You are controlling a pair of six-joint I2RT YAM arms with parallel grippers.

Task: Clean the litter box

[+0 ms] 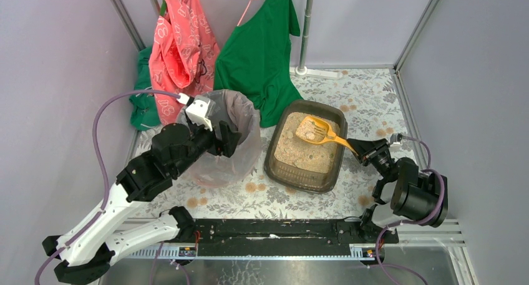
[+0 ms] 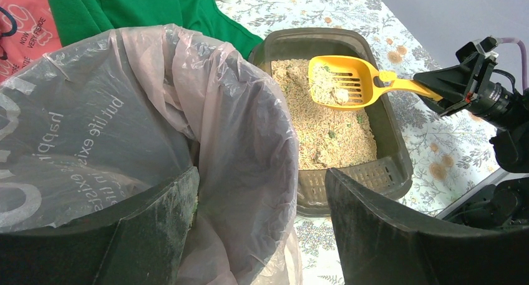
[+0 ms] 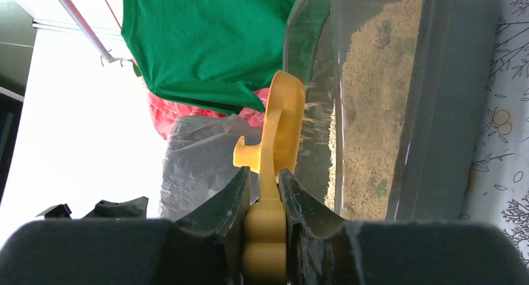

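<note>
The litter box (image 1: pixel 304 178) is a dark tray of beige litter at the table's middle; it also shows in the left wrist view (image 2: pixel 397 166) and the right wrist view (image 3: pixel 436 79). My right gripper (image 1: pixel 362 149) (image 3: pixel 264 173) is shut on the handle of a yellow slotted scoop (image 1: pixel 317 130) (image 2: pixel 342 79) (image 3: pixel 284 126). The scoop is held above the far end of the box with litter and a clump in it. My left gripper (image 1: pixel 228 139) (image 2: pixel 262 173) is open and straddles the rim of a round bin with a clear bag liner (image 1: pixel 244 113) (image 2: pixel 249 104), left of the box.
A green shirt (image 1: pixel 259 54) and a pink garment (image 1: pixel 181 45) hang at the back, the shirt's hem reaching the box's far corner. A metal pole (image 1: pixel 305 29) stands behind the box. Grey walls close in left and right. The tablecloth is floral.
</note>
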